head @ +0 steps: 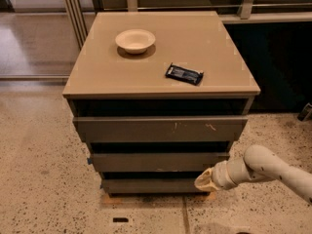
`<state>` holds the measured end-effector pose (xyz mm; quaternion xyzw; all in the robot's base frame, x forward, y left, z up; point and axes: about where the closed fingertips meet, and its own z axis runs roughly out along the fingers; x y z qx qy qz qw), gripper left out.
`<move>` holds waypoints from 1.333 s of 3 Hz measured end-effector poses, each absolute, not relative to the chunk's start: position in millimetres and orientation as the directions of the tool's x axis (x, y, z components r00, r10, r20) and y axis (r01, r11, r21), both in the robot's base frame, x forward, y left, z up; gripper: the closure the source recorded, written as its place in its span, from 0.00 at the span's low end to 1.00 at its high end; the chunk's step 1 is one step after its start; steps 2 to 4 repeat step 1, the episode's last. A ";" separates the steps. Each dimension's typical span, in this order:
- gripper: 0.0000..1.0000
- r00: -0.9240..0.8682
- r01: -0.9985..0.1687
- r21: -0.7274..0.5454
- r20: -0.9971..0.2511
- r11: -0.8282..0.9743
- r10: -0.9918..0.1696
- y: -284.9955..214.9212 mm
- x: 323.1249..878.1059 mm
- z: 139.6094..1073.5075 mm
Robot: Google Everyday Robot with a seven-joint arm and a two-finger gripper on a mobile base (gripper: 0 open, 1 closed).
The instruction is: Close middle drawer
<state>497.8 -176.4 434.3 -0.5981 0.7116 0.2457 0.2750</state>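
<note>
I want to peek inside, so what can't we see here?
Camera view:
- Inside the wide olive-grey middle drawer: hidden behind its flat front.
- The cream pincer, low at the right corner of the tan cabinet: contact with it unclear.
- The small black packet: writing too small.
- The white arm: cut off by the right edge.

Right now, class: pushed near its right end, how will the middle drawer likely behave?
The middle drawer is wide with a flat, rigid-looking front, so it should probably slide in without flexing. The tool sits low by its right corner; an off-centre push there might skew or bind it.
</note>
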 end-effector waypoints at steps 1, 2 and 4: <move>0.86 -0.141 -0.988 0.047 -0.686 0.150 -0.714 -174.4 489.2 435.7; 0.86 -0.141 -0.988 0.047 -0.686 0.150 -0.714 -174.4 489.2 435.7; 0.86 -0.141 -0.988 0.047 -0.686 0.150 -0.714 -174.4 489.2 435.7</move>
